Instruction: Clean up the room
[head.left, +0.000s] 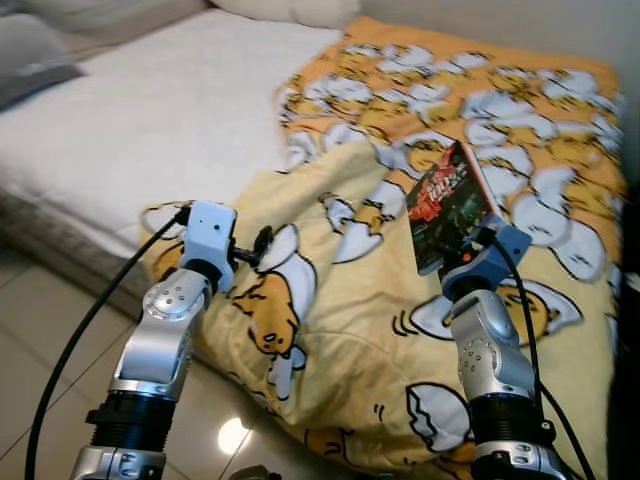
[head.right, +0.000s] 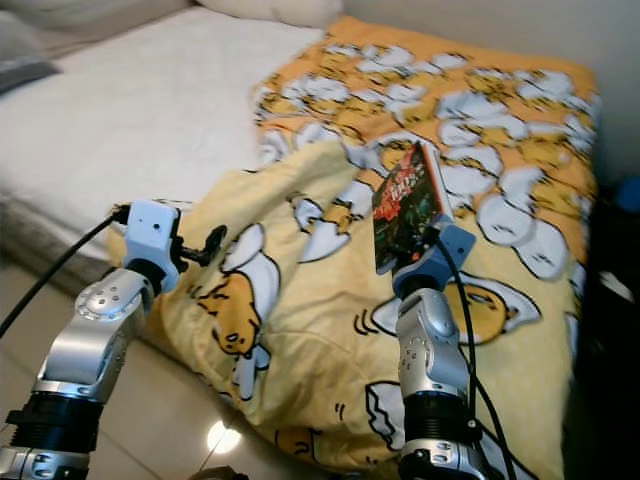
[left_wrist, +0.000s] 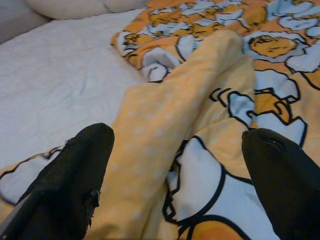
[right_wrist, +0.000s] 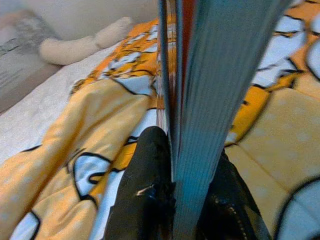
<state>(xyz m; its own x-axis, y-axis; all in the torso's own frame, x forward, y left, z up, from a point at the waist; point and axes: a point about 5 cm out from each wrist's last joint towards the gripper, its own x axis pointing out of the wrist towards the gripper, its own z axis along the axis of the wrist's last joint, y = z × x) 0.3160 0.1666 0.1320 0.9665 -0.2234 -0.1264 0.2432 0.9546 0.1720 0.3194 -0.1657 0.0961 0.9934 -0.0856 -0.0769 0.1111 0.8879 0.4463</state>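
Right tool (head.right: 418, 250) grips book (head.right: 407, 205) upright above yellow blanket (head.right: 320, 300); left tool (head.right: 205, 245) beside blanket.

silver arms, blue wrist blocks, black cables.

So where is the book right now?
The book is held upright in the right claw, above the yellow cartoon blanket on the bed's right side.

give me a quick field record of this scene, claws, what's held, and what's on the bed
left claw: open, over the yellow blanket, holding nothing
right claw: shut on a book, gripped by its lower edge
book: held up above the blanket, dark red cover
blanket: egg cartoon print, rumpled, hanging over the bed edge
white mattress: bare on the robot's left
pillow: at the bed's far end
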